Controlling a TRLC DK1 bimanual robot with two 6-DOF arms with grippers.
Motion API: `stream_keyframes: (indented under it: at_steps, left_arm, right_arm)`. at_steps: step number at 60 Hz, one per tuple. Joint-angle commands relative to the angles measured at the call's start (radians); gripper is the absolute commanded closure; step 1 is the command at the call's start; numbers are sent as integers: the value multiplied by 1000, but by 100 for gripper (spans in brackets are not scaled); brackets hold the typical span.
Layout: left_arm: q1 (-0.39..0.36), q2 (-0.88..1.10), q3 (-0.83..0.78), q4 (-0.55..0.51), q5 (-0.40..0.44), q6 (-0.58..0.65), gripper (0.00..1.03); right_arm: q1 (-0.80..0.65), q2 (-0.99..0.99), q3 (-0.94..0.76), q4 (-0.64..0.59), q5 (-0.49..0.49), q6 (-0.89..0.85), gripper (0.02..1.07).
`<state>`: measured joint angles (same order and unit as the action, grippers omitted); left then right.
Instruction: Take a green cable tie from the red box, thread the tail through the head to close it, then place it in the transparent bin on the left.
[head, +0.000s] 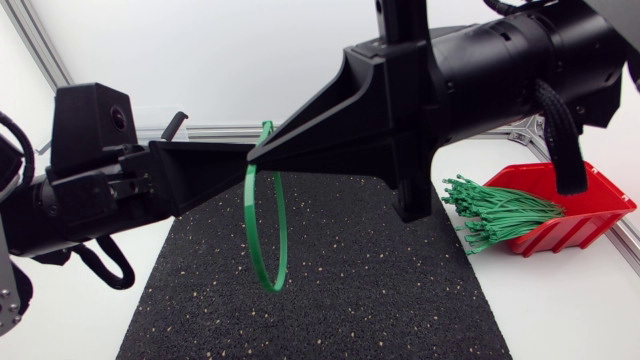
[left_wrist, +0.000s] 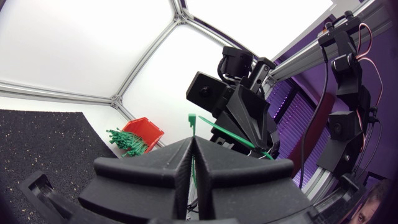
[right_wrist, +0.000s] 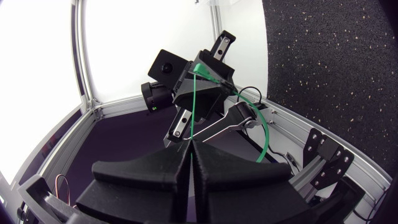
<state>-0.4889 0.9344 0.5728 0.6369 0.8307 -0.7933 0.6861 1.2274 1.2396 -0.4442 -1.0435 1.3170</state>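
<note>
Head view: left gripper (head: 236, 160) and right gripper (head: 263, 152) raised above the black mat (head: 330, 300), tips meeting nose to nose over its middle. Between the tips, one green cable tie (head: 272, 284), bent into a loop hanging below them, clear of the mat, with a short end poking up above the tips. Cannot tell whether tail is through head. Left wrist view: left gripper (left_wrist: 190, 147) pinched narrow, fingers pressed together on a green strip of the cable tie (left_wrist: 196, 180) running down the seam; a flat end of the tie just ahead of the tips, the right gripper (left_wrist: 244, 121) beyond it. Right wrist view: right gripper (right_wrist: 190, 147) likewise pinched narrow on the cable tie (right_wrist: 194, 106), strip rising from the seam toward the left gripper (right_wrist: 200, 78), rest of loop curving off to one side. Red box (head: 595, 205) on the table near the mat's right edge, well apart from both grippers; bundle of green ties (head: 500, 212) spilling over its open front toward the mat.
</note>
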Motion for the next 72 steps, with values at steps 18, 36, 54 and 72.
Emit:
stream_keyframes:
  at_steps: [18, 36, 54, 72]
  left_arm:
    - [-11, -40, -17, 20, 11, -41, 100]
    - [-11, -13, -10, 21, 15, -38, 100]
    - [6, 14, 1, 21, 15, -35, 100]
    - [9, -2, 4, 21, 16, -40, 100]
  right_arm:
    - [3, 1, -22, 12, -1, 33, 101]
    - [12, -8, -19, 13, -1, 33, 101]
    - [10, -8, -26, 15, -1, 33, 101]
    - [3, -6, -37, 24, -1, 33, 101]
